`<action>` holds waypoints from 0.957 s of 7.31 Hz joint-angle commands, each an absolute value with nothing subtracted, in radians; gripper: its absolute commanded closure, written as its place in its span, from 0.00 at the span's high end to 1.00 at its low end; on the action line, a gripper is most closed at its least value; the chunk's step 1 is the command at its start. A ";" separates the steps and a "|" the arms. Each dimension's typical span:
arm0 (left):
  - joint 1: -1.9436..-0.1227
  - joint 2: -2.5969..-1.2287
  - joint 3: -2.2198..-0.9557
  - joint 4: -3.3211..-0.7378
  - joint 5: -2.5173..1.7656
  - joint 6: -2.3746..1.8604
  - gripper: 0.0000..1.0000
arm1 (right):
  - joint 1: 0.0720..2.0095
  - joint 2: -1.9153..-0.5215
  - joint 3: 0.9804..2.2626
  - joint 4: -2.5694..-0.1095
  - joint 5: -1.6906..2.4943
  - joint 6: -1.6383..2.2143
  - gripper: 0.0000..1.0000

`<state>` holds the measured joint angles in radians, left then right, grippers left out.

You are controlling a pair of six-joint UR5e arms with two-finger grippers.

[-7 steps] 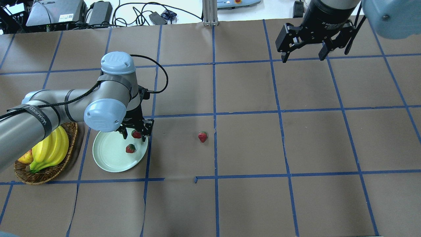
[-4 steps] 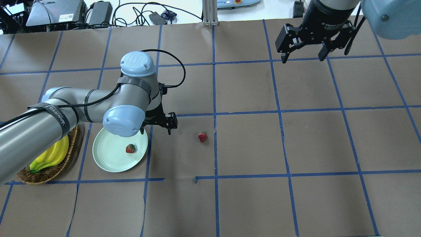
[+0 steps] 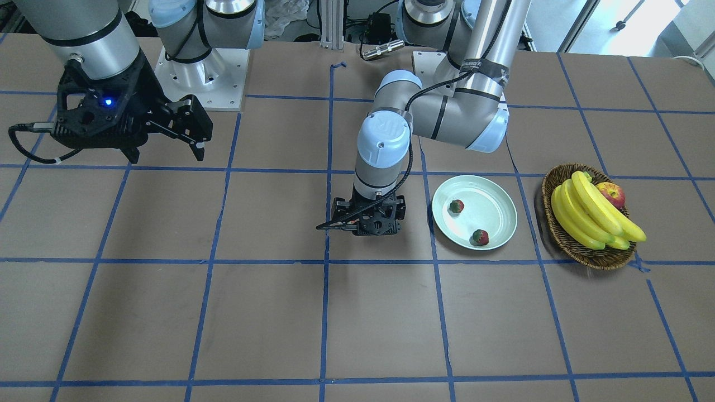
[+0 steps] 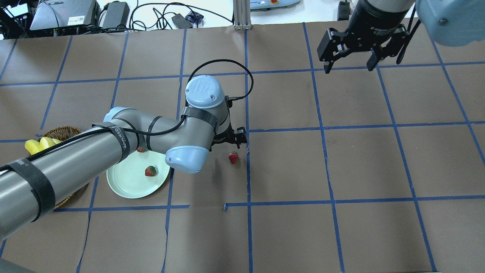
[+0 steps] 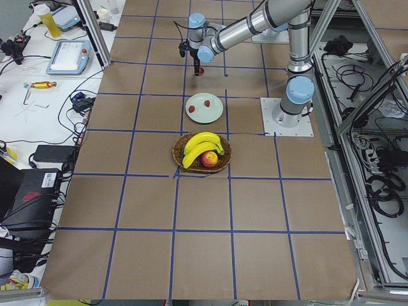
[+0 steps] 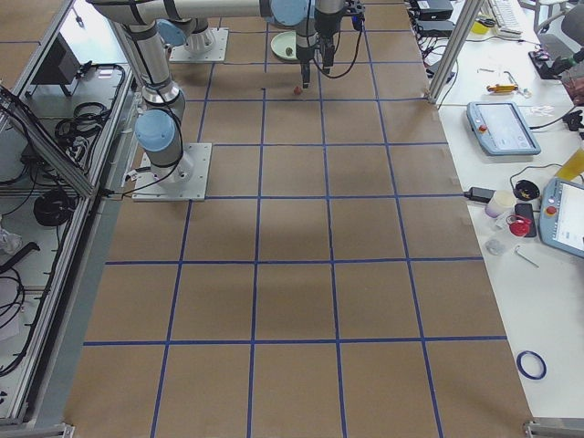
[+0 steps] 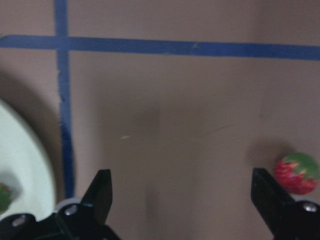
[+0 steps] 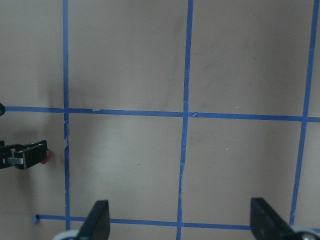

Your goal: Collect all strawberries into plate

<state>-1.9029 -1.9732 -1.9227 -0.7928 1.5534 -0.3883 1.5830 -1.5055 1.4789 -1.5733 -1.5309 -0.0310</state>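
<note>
Two strawberries [image 3: 456,206] [image 3: 479,237] lie in the pale green plate [image 3: 494,209]. In the overhead view one of them [image 4: 150,171] shows plainly on the plate [image 4: 127,184] and the other [image 4: 142,150] peeks from under the left arm. A third strawberry [image 4: 233,157] sits on the brown table right of the plate. My left gripper [image 4: 237,141] hangs open and empty just behind it. The left wrist view has that strawberry [image 7: 297,173] beside the right fingertip [image 7: 270,200] and the plate rim [image 7: 25,160] at the left edge. My right gripper [image 4: 350,62] is open and empty, high at the far right.
A brown wicker basket [image 3: 586,254] with bananas [image 3: 592,215] and an apple [image 3: 611,194] stands just beyond the plate on the robot's left side. Blue tape lines grid the brown paper. Cables and electronics [image 4: 75,15] lie past the far table edge.
The left arm swung right from over the plate to beside the loose strawberry. The strawberry that was between its fingers now lies in the plate. The right arm stayed put.
</note>
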 commanded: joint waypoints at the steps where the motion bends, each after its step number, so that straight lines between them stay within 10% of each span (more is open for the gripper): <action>1: -1.930 -2.003 -1.922 -0.772 1.554 -0.397 0.48 | 1.583 -1.508 1.480 -1.574 -1.531 -0.032 1.00; 2: -1.930 -2.005 -1.919 -0.773 1.554 -0.384 0.11 | 1.583 -1.506 1.480 -1.574 -1.531 -0.032 1.00; 3: -1.930 -2.005 -1.907 -0.776 1.560 -0.379 0.00 | 1.583 -1.506 1.480 -1.574 -1.531 -0.032 1.00; 7: -1.806 -1.921 -1.894 -0.995 1.692 -0.265 0.00 | 1.583 -1.506 1.482 -1.574 -1.532 -0.032 1.00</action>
<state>-1.8798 -1.9553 -1.8940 -0.9062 1.6369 -0.2983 1.5831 -1.5064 1.4815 -1.5739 -1.5320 -0.0322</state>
